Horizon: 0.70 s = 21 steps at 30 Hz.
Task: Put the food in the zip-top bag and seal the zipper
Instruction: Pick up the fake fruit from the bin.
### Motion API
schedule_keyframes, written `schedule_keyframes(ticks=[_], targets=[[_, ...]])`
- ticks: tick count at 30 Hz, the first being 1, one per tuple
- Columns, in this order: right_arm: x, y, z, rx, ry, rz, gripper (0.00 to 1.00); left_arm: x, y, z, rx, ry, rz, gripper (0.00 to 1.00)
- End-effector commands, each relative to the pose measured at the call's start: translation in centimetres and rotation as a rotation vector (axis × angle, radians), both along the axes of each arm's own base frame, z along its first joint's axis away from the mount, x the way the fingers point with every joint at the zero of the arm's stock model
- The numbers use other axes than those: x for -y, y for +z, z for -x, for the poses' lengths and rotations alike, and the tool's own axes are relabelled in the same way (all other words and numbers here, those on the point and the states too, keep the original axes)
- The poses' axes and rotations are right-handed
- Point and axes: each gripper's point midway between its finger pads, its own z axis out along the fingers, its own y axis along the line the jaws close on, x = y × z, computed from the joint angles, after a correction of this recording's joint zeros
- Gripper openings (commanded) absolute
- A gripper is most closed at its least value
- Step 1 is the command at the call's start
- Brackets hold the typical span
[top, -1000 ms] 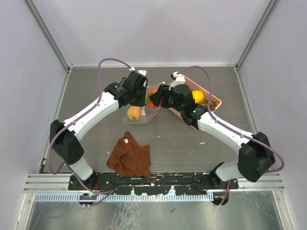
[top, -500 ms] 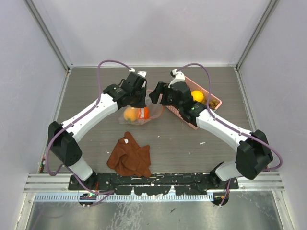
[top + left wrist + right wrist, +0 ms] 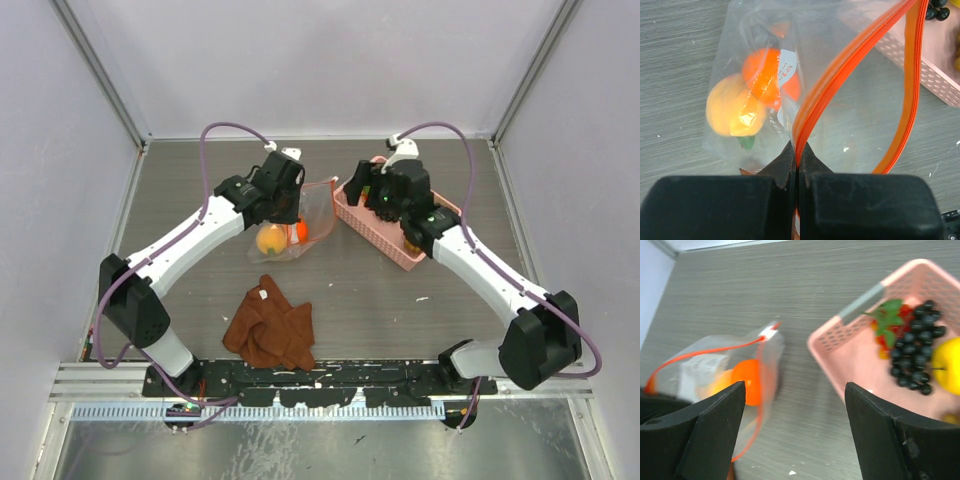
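Zip-top bag (image 3: 305, 215): resting on worktop (image 3: 180, 180) beside pink basket (image 3: 370, 230), mouth agape, fruit (image 3: 735, 112) inside.
Handling: light, limp, slippery film; best taken at stiffer zipper (image 3: 850, 56).
Left end effector (image 3: 798, 150): clenched on zipper.
Right end effector (image 3: 795, 410): released, empty.

Crumpled brown cloth (image 3: 270, 328) lies well apart from pink basket (image 3: 372, 232), seemingly lattice-walled

bag (image 3: 316, 204) mid table (image 3: 170, 180), 2 fruits (image 3: 735, 111) in it, touching. basket (image 3: 362, 216) just right of bag, w/ grapes (image 3: 915, 357) + other fruit (image 3: 946, 362) inside. cloth (image 3: 270, 325) in front of bag, apart.
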Motion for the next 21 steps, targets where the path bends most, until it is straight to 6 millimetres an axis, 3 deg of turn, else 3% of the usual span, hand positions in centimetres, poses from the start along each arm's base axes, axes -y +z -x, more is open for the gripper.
schedule_keyframes(ticks=[1,9,16,21], targets=[[4.1,1.7,-1.5,0.021,-0.064,0.043,0.85,-1.2,2.2,-0.4,0.067,0.029,0.000,0.00],[11.6,-3.1,-4.5,-0.093,-0.249,0.185,0.91,-2.2,1.8,-0.5,0.066,0.024,-0.038,0.00],[14.6,-7.9,-7.4,-0.209,-0.280,0.264,0.96,-2.6,1.4,-0.4,0.052,0.006,-0.065,0.00],[16.3,-9.8,-8.7,-0.259,-0.294,0.318,0.99,-2.4,1.0,-0.5,0.036,-0.014,-0.067,0.00]])
